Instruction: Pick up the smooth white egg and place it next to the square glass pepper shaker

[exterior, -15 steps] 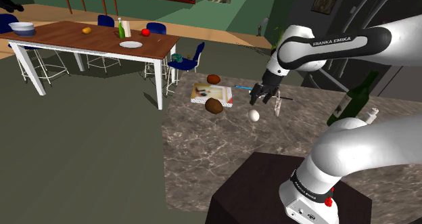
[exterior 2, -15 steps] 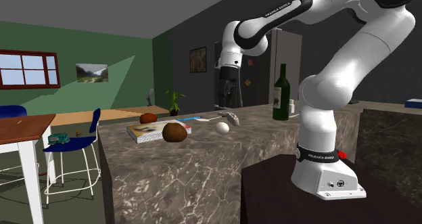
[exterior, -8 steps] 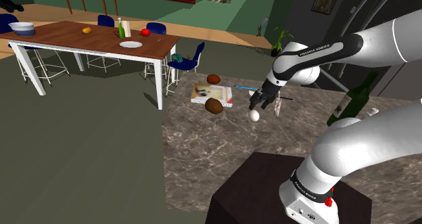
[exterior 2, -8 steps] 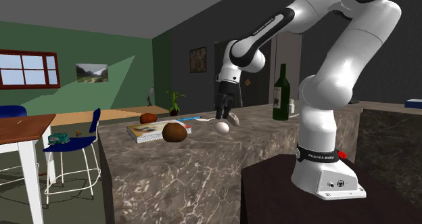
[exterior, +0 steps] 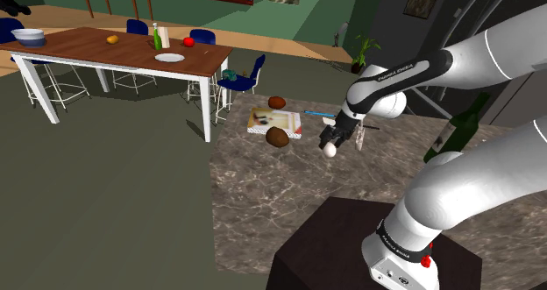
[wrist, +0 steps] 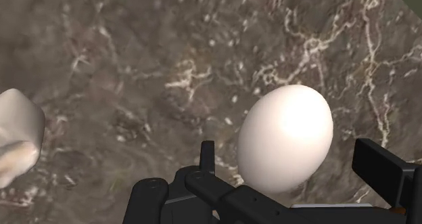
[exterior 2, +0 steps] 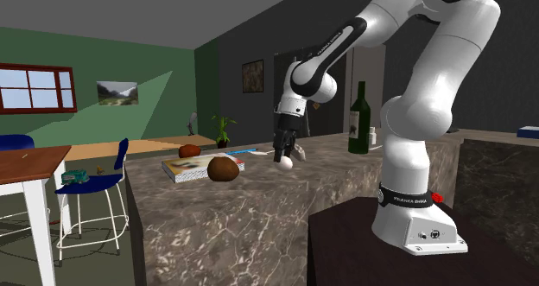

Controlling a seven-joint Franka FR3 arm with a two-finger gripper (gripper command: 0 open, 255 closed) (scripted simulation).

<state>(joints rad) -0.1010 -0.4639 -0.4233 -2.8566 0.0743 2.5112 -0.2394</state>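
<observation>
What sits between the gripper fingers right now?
The white egg, seen in the wrist view. It lies on the marbled counter between the open gripper fingers, which don't touch it.

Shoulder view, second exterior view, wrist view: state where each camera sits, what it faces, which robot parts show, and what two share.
Shoulder view: beside and behind the stand, looking down over the counter toward the dining table; arm and gripper show.
Second exterior view: near counter height, looking along it; arm, gripper, stand show.
Wrist view: at the gripper, looking down at the egg between its open fingers.
Shared: both exterior views show egg and bottle.
</observation>
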